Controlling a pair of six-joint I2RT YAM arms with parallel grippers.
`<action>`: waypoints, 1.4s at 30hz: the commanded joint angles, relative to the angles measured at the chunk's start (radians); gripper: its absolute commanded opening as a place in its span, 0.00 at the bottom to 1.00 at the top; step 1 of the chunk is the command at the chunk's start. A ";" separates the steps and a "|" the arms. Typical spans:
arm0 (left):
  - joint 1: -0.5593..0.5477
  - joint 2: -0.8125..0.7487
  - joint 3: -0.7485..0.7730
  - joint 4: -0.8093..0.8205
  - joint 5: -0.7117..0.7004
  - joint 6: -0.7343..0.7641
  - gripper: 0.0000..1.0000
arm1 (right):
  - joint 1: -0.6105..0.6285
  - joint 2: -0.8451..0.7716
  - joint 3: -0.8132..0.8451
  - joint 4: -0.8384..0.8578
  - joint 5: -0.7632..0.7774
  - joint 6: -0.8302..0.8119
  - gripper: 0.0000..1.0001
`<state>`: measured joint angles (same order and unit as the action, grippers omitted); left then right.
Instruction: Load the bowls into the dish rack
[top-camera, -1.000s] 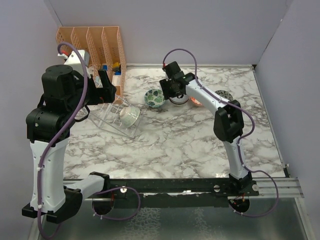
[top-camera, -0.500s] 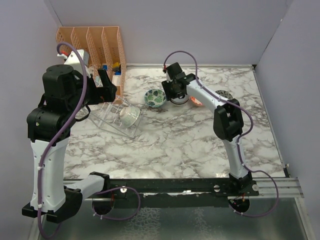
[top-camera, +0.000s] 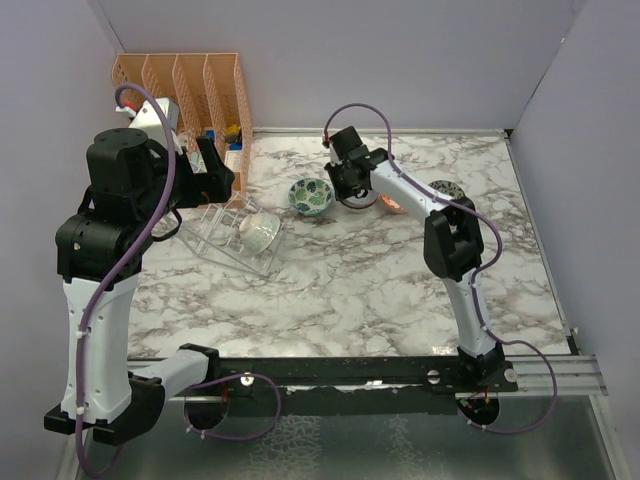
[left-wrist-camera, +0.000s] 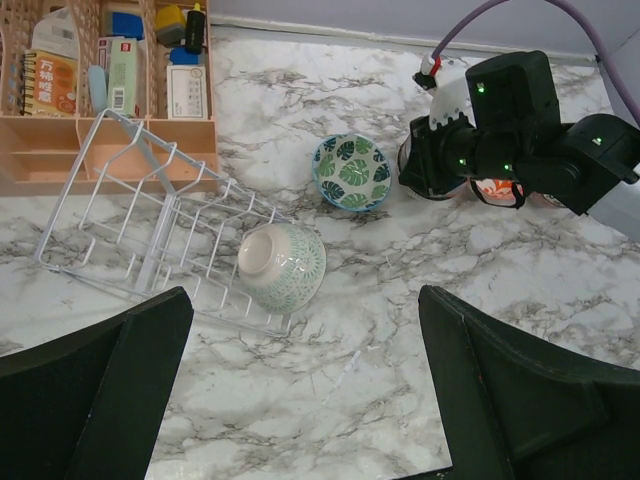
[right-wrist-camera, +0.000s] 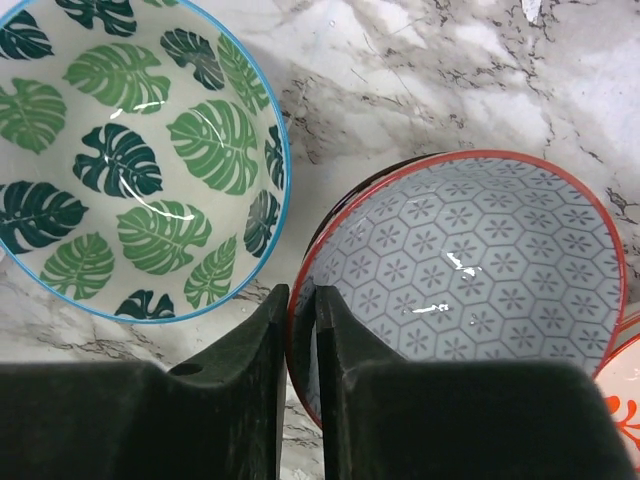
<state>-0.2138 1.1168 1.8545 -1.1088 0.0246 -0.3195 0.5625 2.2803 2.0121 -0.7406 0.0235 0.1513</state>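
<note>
Red-rimmed bowl (right-wrist-camera: 470, 270) sits near the bench's (top-camera: 350, 290) far edge, right claw (right-wrist-camera: 298, 340) pinched narrow on its rim, just beside the leaf bowl (right-wrist-camera: 130, 160). That thin rim grip could slip on lifting. Left claw (left-wrist-camera: 305, 300) hangs wide over the dish rack (left-wrist-camera: 130, 200).

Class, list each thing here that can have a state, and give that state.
Red-rimmed bowl: upright, rim pinched.
Right gripper: shut on the red-rimmed bowl.
Left gripper: open, empty.
Leaf bowl: upright, empty.
Dish rack: holds one bowl.
Pale bowl: on its side in the dish rack.
</note>
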 joint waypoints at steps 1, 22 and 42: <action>-0.005 0.000 0.001 0.025 -0.006 0.018 0.99 | -0.007 -0.029 0.046 -0.012 -0.012 -0.001 0.13; -0.005 0.025 0.088 0.001 0.023 0.047 0.99 | -0.032 -0.295 -0.005 0.135 -0.156 0.155 0.01; -0.005 0.080 0.277 -0.026 0.099 0.115 0.99 | 0.220 -0.502 -0.784 1.712 -0.158 1.259 0.01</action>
<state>-0.2138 1.2053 2.1101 -1.1351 0.0845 -0.2329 0.7280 1.7084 1.2491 0.5240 -0.2825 1.1748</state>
